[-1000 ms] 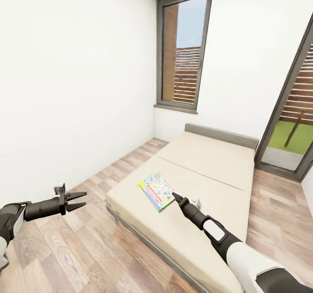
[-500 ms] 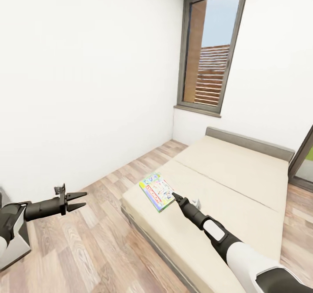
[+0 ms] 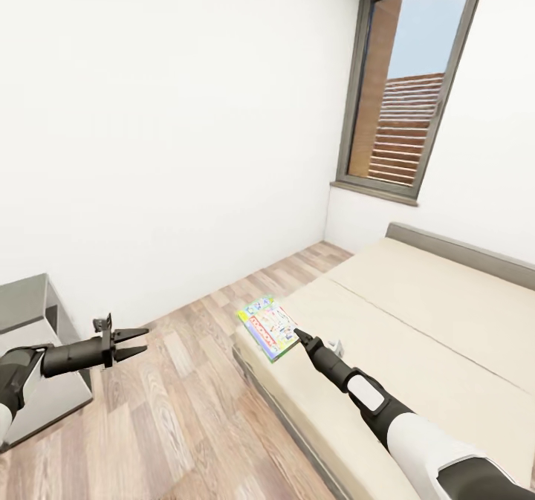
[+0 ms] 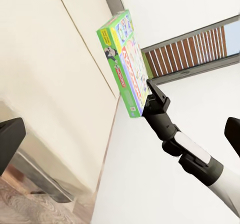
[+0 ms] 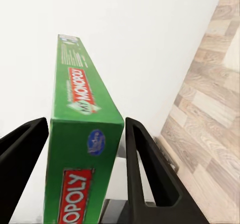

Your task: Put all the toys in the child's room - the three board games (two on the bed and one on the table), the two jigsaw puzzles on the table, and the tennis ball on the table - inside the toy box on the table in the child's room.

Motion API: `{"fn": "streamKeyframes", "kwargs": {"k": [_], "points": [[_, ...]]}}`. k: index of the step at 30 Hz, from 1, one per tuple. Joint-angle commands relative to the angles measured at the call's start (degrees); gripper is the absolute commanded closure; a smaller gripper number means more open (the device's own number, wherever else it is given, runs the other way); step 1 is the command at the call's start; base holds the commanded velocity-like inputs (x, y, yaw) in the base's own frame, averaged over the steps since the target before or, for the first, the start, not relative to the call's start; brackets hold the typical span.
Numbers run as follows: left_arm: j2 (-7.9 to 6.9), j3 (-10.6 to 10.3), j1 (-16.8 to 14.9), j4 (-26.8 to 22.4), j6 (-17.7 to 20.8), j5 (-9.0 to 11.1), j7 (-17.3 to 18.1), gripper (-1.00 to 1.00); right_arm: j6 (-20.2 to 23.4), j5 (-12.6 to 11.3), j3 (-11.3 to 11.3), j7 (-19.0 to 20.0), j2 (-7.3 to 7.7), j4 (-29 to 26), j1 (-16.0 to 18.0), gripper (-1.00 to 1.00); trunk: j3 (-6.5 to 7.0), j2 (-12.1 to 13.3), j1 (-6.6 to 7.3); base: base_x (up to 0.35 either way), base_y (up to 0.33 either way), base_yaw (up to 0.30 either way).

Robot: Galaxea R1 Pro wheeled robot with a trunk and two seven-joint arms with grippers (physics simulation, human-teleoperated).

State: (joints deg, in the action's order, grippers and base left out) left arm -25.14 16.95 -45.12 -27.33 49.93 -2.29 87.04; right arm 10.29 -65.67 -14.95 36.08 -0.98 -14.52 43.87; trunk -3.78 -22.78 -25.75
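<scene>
A robot stands in a bedroom with white walls and a wood floor point(image 3: 186, 411). Its right gripper point(image 3: 298, 334) is clamped on one corner of a green-edged board game point(image 3: 268, 327), holding the flat box in the air over the near corner of the bed point(image 3: 416, 336). In the right wrist view, the two black fingers point(image 5: 142, 169) press against both faces of the box point(image 5: 82, 149). The left gripper point(image 3: 134, 342) is held out over the floor, its fingers spread apart and empty. A tall window point(image 3: 409, 99) stands behind the bed. A low grey cabinet point(image 3: 33, 344) sits by the left arm.
</scene>
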Motion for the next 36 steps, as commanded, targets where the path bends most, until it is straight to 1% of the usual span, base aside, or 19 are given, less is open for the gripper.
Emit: {"fn": "streamKeyframes", "kwargs": {"k": [1,25,36], "points": [[0.01,0.1,-0.1,0.0,0.6,-0.3,0.3,-1.00,0.4,-0.7,-0.1,0.1,0.01,0.0,0.1,1.00,-0.13,-0.1,-0.04,0.000,0.000,0.288],[0.09,0.1,0.0,0.0,0.6,-0.3,0.2,-1.00,0.4,-0.7,-0.1,0.1,0.01,0.0,0.1,1.00,-0.13,-0.1,-0.04,0.002,0.000,0.288],[0.09,0.3,0.0,0.0,0.6,-0.3,-1.0,-1.00,0.4,-0.7,-0.1,0.1,0.01,0.0,0.1,1.00,-0.13,-0.1,-0.04,0.151,0.000,0.288]]}}
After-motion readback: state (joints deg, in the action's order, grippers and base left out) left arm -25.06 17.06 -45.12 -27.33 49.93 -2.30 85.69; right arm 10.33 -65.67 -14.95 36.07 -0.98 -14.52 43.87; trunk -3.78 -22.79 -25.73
